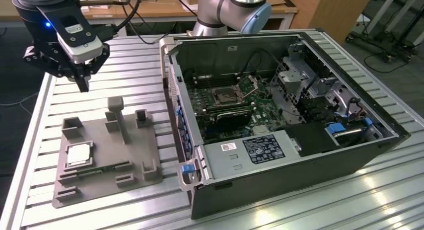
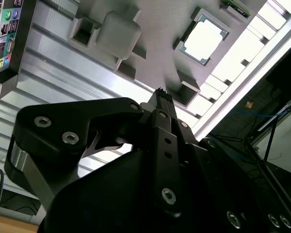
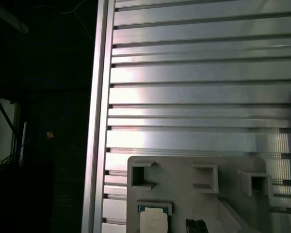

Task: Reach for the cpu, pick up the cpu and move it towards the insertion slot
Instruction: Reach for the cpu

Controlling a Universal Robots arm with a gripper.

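Ribbed aluminium table (image 1: 39, 115) slats carry everything, with wooden desks and cables behind. Farthest toward the exterior view's left, the gripper (image 1: 83, 86) hangs in the air above bare slats, pointing down, beyond the far end of the grey tray (image 1: 99, 135). Its jaws look pressed together with nothing between them; the second wrist view shows the dark fingertip (image 2: 160, 94) aimed at the tray's edge.

Next comes the tray itself, and in its square recess lies the cpu (image 1: 78, 154), flat, silvery top up, untouched. Both wrist views catch it seated there (image 2: 203, 41) (image 3: 153, 221), well apart from the gripper. Just beside it on the tray lies a thin green memory stick (image 1: 99, 169).

Toward the exterior view's right stands the open computer case (image 1: 278, 180). On its motherboard is the insertion slot (image 1: 225, 96), with the hinged bracket (image 1: 248, 85) swung up and the socket empty.

By my reading the reach is barely under way: nothing is grasped or lifted. Finishing it calls for the jaws to spread, line up squarely over the chip's edges and come down level, keeping clear of the tray's raised blocks (image 1: 116, 115).
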